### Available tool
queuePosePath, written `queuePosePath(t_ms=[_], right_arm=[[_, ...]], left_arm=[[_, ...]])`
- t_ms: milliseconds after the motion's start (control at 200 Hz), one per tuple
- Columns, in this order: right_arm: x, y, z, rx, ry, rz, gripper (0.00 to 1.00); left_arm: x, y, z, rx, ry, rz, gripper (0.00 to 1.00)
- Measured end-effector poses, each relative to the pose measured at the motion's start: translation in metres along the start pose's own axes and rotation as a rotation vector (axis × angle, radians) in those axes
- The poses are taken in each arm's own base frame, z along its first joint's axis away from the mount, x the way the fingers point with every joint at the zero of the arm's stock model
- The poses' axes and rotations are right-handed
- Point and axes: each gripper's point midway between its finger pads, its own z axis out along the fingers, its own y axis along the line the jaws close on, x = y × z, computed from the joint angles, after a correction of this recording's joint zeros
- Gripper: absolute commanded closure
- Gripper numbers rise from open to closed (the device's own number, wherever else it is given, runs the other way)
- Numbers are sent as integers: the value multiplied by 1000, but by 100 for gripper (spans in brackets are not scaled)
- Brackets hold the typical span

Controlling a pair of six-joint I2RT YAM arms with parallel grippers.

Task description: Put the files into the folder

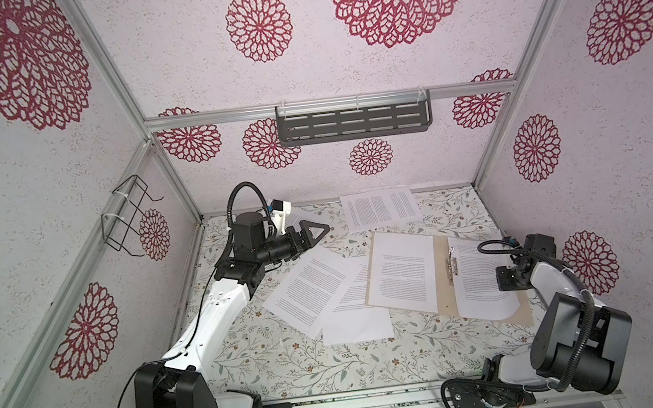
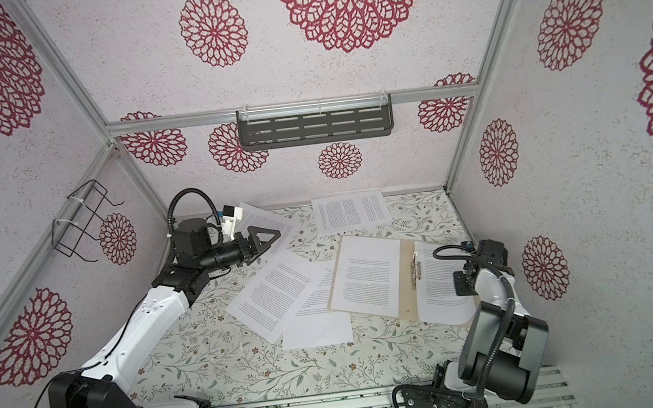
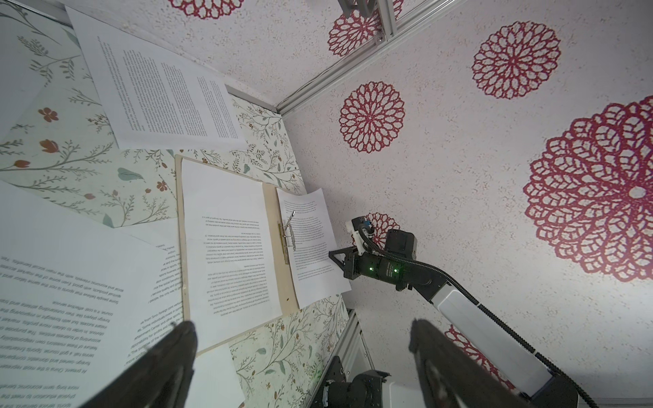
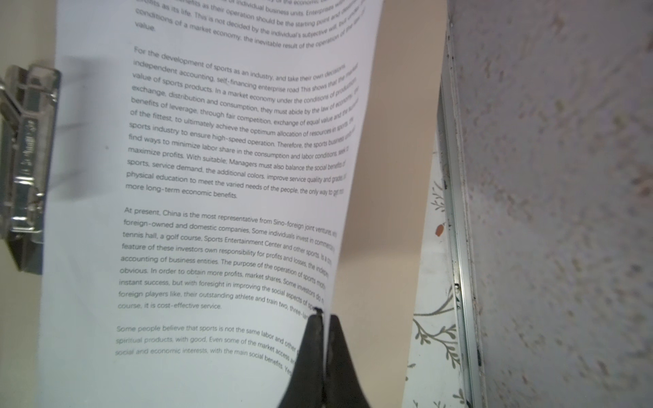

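Floral desk point(image 1: 334, 363) is carrying the open folder point(image 1: 447, 304) near its right edge, where the right gripper point(image 4: 323, 318), pinching a sheet point(image 4: 212, 159) seemingly lifted off it, is needing a low, flat slide toward the clip point(image 4: 24, 159), left gripper point(image 3: 302, 326) gaping idle.

Up high at the front, both top views tip down over the arm bases onto the whole table point(image 1: 335, 367) and on to the back wall point(image 1: 427, 151); near twins, nudged sideways, the open folder point(image 1: 446, 296) sitting right of centre in each; the left wrist camera rides raised, facing across the table toward a corner, wide enough to share the folder and the right arm point(image 3: 459, 303) with the views above; the right wrist camera is in very close, sighting along the right gripper point(image 4: 323, 318) at one printed sheet point(image 4: 194, 159), the clip point(image 4: 24, 159) blurred beside it.
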Motion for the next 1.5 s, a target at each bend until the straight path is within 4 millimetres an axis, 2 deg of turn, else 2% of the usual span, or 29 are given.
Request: queuePosePath(t_ms=[90, 280, 565, 685, 790, 1041, 1081, 1156, 1201, 1501], right_arm=[[0, 0, 0, 1, -2, 0, 100], [0, 0, 0, 2, -2, 0, 87], [-1, -1, -1, 3, -6, 2, 85], [-2, -1, -1, 5, -9, 7, 82], [-3, -2, -1, 8, -13, 11, 75], [-4, -3, 0, 12, -14, 18, 72], [-3, -2, 1, 11, -12, 19, 67], [-2, -3, 3, 12, -6, 26, 65], [-2, -3, 4, 12, -4, 27, 60], [-1, -6, 10, 26, 8, 34, 57]], left_arm=[[1, 1, 0, 1, 1, -7, 3], [1, 0, 0, 7, 2, -7, 3], [-1, 0, -1, 10, 0, -10, 3], [-1, 0, -1, 11, -1, -12, 3], [-1, 1, -1, 10, -1, -16, 3], [-1, 2, 0, 10, 1, -24, 3], [-1, 2, 0, 10, 0, -23, 3], [-1, 2, 0, 10, 0, -23, 3], [-1, 2, 0, 11, 0, -22, 3], [-2, 2, -1, 12, -4, -23, 3]])
